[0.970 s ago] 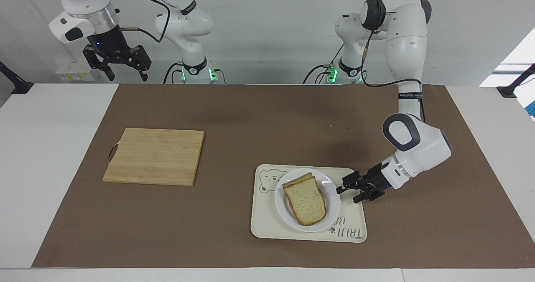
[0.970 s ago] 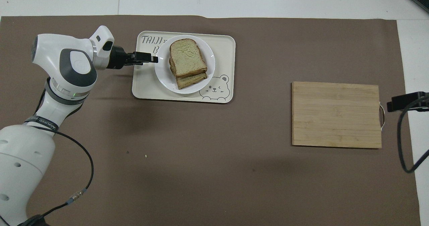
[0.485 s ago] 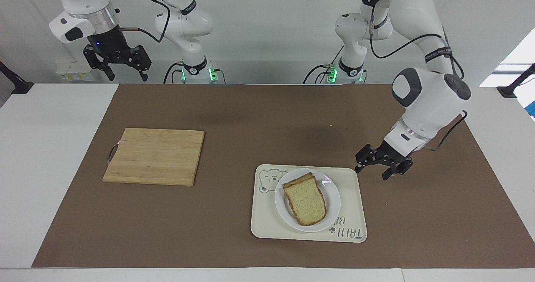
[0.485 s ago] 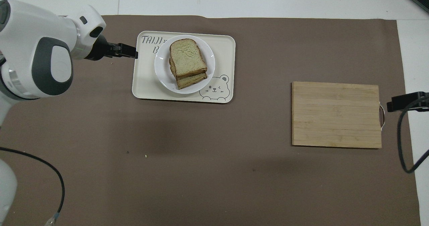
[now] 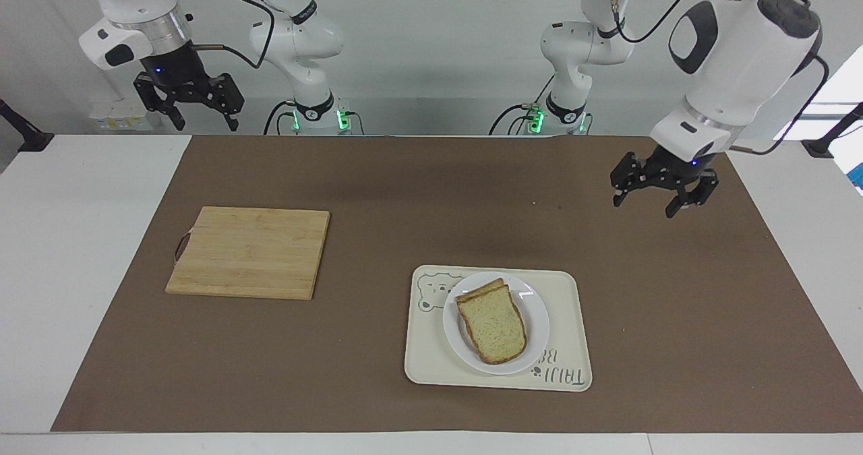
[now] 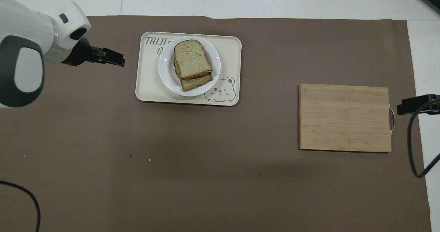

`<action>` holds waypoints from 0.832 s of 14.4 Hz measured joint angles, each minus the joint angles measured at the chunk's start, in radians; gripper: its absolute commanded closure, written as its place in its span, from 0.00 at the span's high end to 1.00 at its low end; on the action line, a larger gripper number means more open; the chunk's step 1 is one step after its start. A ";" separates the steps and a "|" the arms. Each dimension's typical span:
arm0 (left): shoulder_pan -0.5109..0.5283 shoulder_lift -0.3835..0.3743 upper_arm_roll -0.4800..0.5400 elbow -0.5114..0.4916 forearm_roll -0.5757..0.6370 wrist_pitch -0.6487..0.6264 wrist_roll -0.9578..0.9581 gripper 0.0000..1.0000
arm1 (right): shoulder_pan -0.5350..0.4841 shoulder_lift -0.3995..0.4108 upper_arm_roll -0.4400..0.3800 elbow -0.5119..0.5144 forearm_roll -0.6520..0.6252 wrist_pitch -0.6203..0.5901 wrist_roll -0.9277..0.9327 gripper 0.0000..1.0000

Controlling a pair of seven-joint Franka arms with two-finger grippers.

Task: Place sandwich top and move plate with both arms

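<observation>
The sandwich top (image 5: 493,328) lies on a second bread slice on the white plate (image 5: 537,320), which sits on a cream tray. In the overhead view the sandwich top (image 6: 191,58) and the plate (image 6: 166,72) show the same stack. My left gripper (image 5: 644,205) is open and empty, raised over the brown mat toward the left arm's end of the table, clear of the tray; it also shows in the overhead view (image 6: 118,58). My right gripper (image 5: 205,123) is open and empty, and waits high over the right arm's end of the table.
The cream tray with a bear drawing (image 5: 431,364) (image 6: 147,86) lies on the brown mat (image 5: 404,192). A bamboo cutting board (image 5: 249,251) (image 6: 344,118) lies toward the right arm's end. A few crumbs lie on the mat.
My left gripper has drawn away from the plate's rim, risen and moved back toward the robots. The plate, the bread and the right arm have not moved.
</observation>
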 measured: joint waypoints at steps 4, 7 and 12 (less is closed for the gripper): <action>0.003 -0.154 0.010 0.005 0.038 -0.194 -0.002 1.00 | 0.000 0.000 0.000 0.000 0.000 0.000 0.000 1.00; 0.009 -0.204 0.038 0.022 0.041 -0.312 -0.002 1.00 | 0.000 0.000 0.000 0.000 0.000 0.000 0.000 1.00; 0.017 -0.168 0.043 0.163 0.041 -0.453 -0.002 1.00 | 0.000 0.000 0.000 0.000 0.000 0.000 0.000 1.00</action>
